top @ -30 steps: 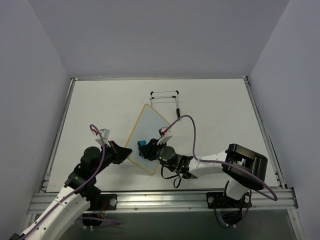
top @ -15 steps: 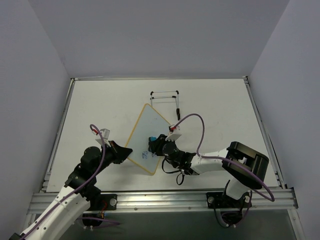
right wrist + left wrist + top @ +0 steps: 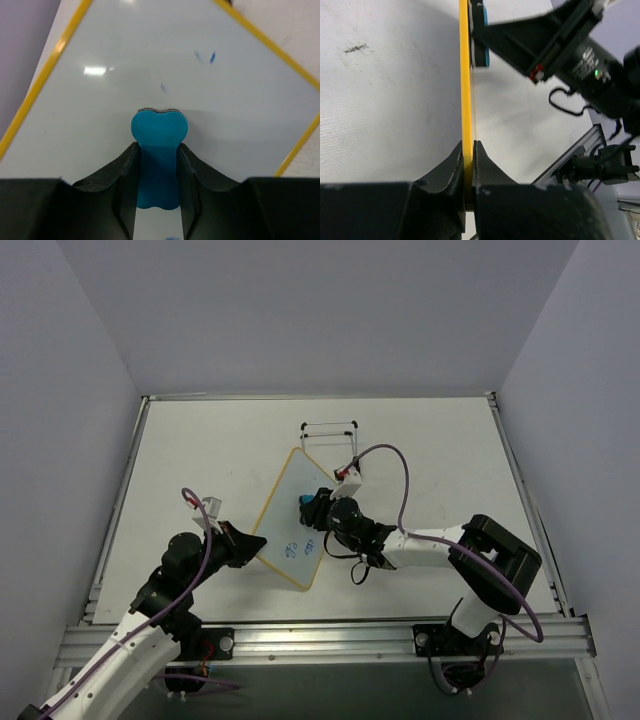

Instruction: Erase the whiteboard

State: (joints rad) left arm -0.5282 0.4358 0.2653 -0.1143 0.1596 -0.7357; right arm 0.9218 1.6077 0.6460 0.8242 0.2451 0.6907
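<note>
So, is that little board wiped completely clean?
No, blue scribbles show near the lower corner of the whiteboard.

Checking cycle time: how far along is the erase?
Done: left gripper clamps the whiteboard by its edge; the upper board looks mostly clean. In hand: right gripper presses the blue eraser on the board. Left: blue writing near the lower corner, plus faint flecks.

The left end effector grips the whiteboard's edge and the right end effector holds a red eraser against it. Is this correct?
The eraser is blue, not red, as the right wrist view shows. The left end effector grips the whiteboard by its edge; the right end effector holds the eraser against it.
</note>
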